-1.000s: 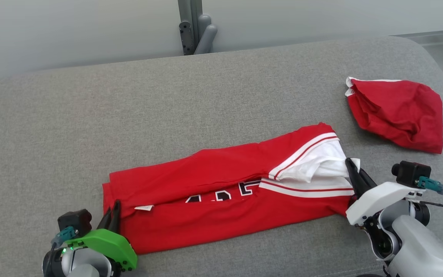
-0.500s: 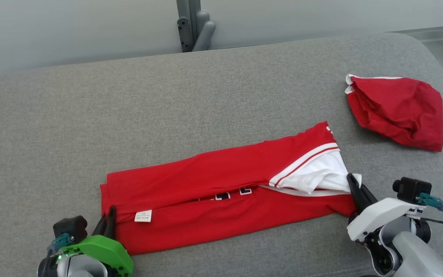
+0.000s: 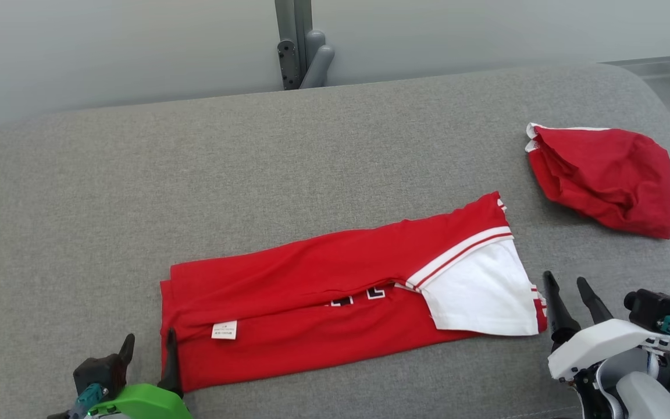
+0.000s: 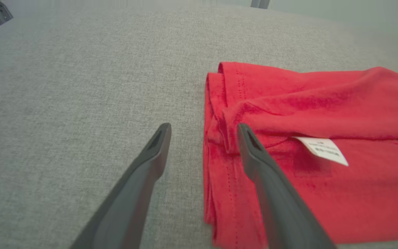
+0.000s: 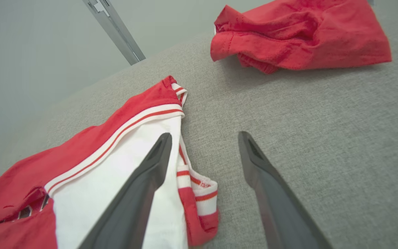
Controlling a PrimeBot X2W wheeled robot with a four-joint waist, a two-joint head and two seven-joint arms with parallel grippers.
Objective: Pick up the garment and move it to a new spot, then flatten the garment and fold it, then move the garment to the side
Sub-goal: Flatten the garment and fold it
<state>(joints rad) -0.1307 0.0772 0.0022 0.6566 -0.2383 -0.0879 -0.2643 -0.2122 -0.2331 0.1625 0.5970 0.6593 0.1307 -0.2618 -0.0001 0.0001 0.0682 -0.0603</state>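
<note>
The garment (image 3: pixel 323 291) is a red jersey folded into a long strip on the grey padded surface (image 3: pixel 137 186), with a white panel at its right end and a small white label (image 3: pixel 224 330) near its left end. My left gripper (image 3: pixel 149 338) stands open at the strip's left end, one finger over the red edge (image 4: pixel 219 114) and the other over bare fabric. My right gripper (image 3: pixel 565 280) is open just right of the white end. In the right wrist view its left finger (image 5: pixel 150 173) lies over the white panel (image 5: pixel 116 166). Neither gripper holds anything.
A second red cloth (image 3: pixel 602 174) lies bunched at the far right, also in the right wrist view (image 5: pixel 299 34). A grey metal post (image 3: pixel 300 46) stands behind the surface's back edge. The surface's rounded back right corner is far from the right gripper.
Both grippers have opened and let go of the garment's ends. The white right end, bunched before, now lies flat. The head camera has shifted slightly.
</note>
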